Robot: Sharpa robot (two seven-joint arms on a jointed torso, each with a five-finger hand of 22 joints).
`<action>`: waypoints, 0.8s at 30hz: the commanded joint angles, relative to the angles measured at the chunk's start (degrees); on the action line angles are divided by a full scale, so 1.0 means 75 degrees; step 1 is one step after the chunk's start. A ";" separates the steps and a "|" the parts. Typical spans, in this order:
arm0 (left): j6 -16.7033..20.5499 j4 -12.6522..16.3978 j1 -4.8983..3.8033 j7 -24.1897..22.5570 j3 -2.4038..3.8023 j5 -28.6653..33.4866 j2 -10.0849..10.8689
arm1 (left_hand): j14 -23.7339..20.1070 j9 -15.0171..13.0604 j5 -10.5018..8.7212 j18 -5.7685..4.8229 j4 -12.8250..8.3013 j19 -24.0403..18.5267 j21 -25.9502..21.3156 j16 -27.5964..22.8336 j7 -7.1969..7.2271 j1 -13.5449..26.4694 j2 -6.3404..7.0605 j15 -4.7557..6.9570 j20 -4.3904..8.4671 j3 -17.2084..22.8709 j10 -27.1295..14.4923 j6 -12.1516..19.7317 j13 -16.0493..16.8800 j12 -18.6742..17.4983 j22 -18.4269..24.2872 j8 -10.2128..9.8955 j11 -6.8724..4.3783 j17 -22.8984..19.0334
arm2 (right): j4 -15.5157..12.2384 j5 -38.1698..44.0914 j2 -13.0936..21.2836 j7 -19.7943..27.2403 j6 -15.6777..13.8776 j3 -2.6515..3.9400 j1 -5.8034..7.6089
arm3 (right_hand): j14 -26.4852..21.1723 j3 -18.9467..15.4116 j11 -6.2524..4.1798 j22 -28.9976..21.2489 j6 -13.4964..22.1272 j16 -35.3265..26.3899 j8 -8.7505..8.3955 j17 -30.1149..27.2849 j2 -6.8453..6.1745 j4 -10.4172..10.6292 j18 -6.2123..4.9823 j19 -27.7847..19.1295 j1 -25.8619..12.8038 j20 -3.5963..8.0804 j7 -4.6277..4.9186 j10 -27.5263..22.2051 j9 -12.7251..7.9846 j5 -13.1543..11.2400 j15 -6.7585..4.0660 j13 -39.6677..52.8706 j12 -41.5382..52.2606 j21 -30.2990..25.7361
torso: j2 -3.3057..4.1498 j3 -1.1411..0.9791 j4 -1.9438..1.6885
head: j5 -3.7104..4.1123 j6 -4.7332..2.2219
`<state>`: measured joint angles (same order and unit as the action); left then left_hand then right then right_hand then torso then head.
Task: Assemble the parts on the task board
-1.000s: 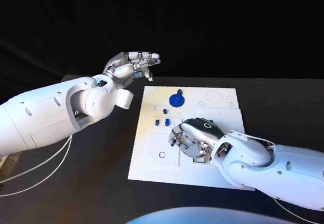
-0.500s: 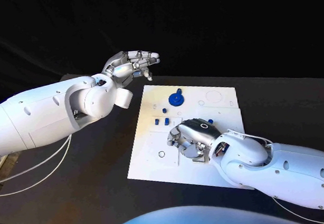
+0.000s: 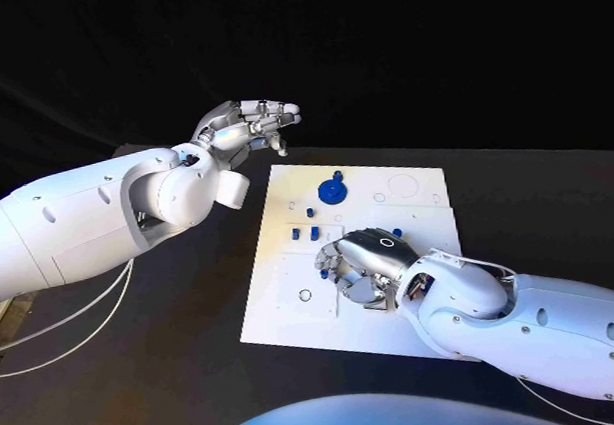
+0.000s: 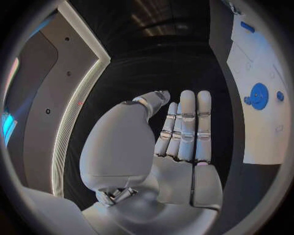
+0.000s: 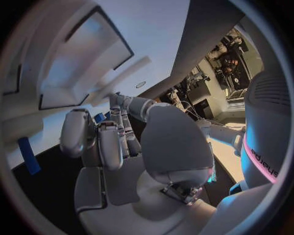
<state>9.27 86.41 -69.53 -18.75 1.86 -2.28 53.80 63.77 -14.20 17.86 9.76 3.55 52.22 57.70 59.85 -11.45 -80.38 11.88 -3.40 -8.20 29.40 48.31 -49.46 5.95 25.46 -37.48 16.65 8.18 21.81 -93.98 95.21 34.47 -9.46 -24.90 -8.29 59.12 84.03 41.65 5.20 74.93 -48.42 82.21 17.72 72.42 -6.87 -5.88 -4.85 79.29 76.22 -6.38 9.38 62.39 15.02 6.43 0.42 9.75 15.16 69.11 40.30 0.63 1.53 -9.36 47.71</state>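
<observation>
**Assembly partly done, right hand working mid-board**

On the task board (image 3: 413, 185) a blue gear (image 3: 334, 189) sits in place near the far edge; small blue parts (image 3: 306, 233) lie loose beside it, so work remains. The right hand (image 3: 363, 263) arches over the board's middle, fingers curled down; whether it pinches anything, I cannot tell. The left hand (image 3: 249, 122) hovers raised beyond the board, fingers straight, empty.

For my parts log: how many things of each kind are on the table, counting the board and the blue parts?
task board: 1
blue gear: 1
small blue pieces: at least 4 visible, one of them by the fingertips of the right hand, which may hide more
Total: at least 6
</observation>
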 commanded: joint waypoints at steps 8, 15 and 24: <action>-0.0107 0.0005 -0.0004 0.0022 0.0003 0.0028 0.0012 | -0.0034 0.0012 -0.0003 0.0103 -0.0056 -0.0007 0.0012 0.0045 -0.0004 0.0094 0.0002 0.0008 -0.0059 -0.0003 -0.0073 0.0066 -0.0012 -0.0015 -0.0013 0.0040 -0.0003 -0.0010 | -0.0485 0.0054 0.0437 -0.0186 -0.0359 0.0011 0.0091 | 0.0273 -0.0020 -0.0001 0.0759 0.0033 -0.0045 -0.0059 -0.0064 -0.0089 -0.0084 -0.0003 -0.0073 -0.0014 0.0013 -0.0008 -0.0098 -0.0015 0.0052 0.0013 0.0027 -0.0018 -0.0047 | 0.0004 0.0002 0.0011 | 0.0061 -0.0057; -0.0123 0.0006 -0.0003 0.0030 -0.0001 0.0028 0.0028 | -0.0038 0.0012 -0.0002 0.0104 -0.0060 -0.0008 0.0011 0.0047 -0.0004 0.0093 -0.0003 0.0007 -0.0062 -0.0002 -0.0091 0.0071 -0.0014 -0.0013 -0.0012 0.0043 -0.0001 -0.0011 | -0.0906 -0.0031 0.0904 -0.0252 -0.0564 0.0084 0.0316 | 0.0262 -0.0082 0.0025 0.0735 -0.0061 -0.0067 -0.0039 -0.0112 -0.0111 -0.0073 -0.0014 -0.0109 -0.0069 0.0001 0.0005 -0.0116 -0.0001 0.0065 0.0032 0.0040 0.0010 -0.0117 | -0.0002 -0.0003 0.0006 | 0.0151 -0.0130; -0.0148 0.0003 -0.0003 0.0016 -0.0020 0.0028 0.0054 | -0.0040 0.0011 -0.0002 0.0104 -0.0065 -0.0009 0.0011 0.0050 -0.0004 0.0091 -0.0006 0.0006 -0.0064 -0.0002 -0.0102 0.0074 -0.0014 -0.0008 -0.0013 0.0047 0.0000 -0.0011 | -0.0861 -0.0872 0.1665 -0.0304 0.0475 0.0152 0.1110 | 0.0229 -0.0938 0.0130 0.0462 0.0098 -0.0103 -0.0243 -0.0209 -0.0696 0.0361 -0.0112 -0.0372 -0.0824 -0.0113 0.0031 -0.0705 -0.0018 0.0745 0.0144 -0.0114 -0.0183 -0.0736 | -0.0028 0.0033 0.0057 | 0.0369 -0.0257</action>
<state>9.16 86.38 -69.52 -18.36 1.69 -2.29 54.26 63.77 -14.20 17.86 9.76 3.39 52.22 57.70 59.85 -11.45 -80.38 11.88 -3.40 -8.20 29.24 47.92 -49.47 5.90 25.46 -37.48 16.65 8.19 21.82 -100.85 91.88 46.68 -11.21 -26.12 -7.09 67.17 84.02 35.27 6.09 74.91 -48.22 81.64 16.11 70.97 -11.82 -3.45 -4.84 76.80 70.51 -7.20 9.64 57.65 14.94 11.68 1.03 9.08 13.99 64.13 40.20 0.73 1.72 -6.94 45.99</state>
